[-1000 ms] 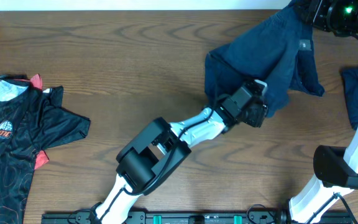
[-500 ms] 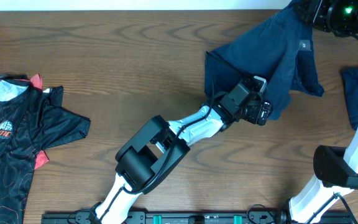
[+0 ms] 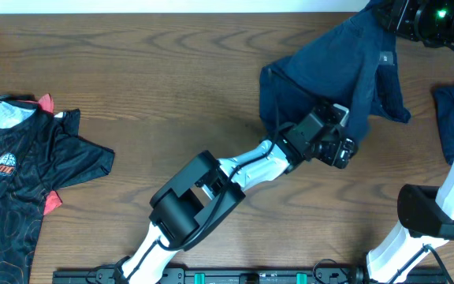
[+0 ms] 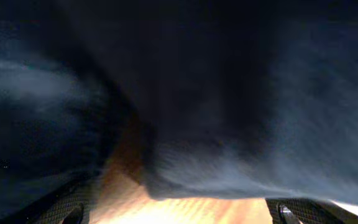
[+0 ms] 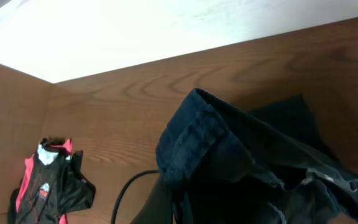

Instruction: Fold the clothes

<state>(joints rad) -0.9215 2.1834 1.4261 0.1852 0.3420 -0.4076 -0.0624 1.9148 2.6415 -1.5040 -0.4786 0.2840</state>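
Altogether two navy garments (image 3: pixel 353 63), one printed jersey (image 3: pixel 22 173).

A robotics lab bench: two arms (image 3: pixel 211 185) at a wooden table (image 3: pixel 132 79).

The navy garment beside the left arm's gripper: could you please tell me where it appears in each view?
Overhead: navy garment upper right, draped toward the top corner.
Left wrist: garment fills nearly the whole frame, blurred.
Right wrist: garment bunched at lower right.
Shared landmark: wooden table, beneath it in all three.
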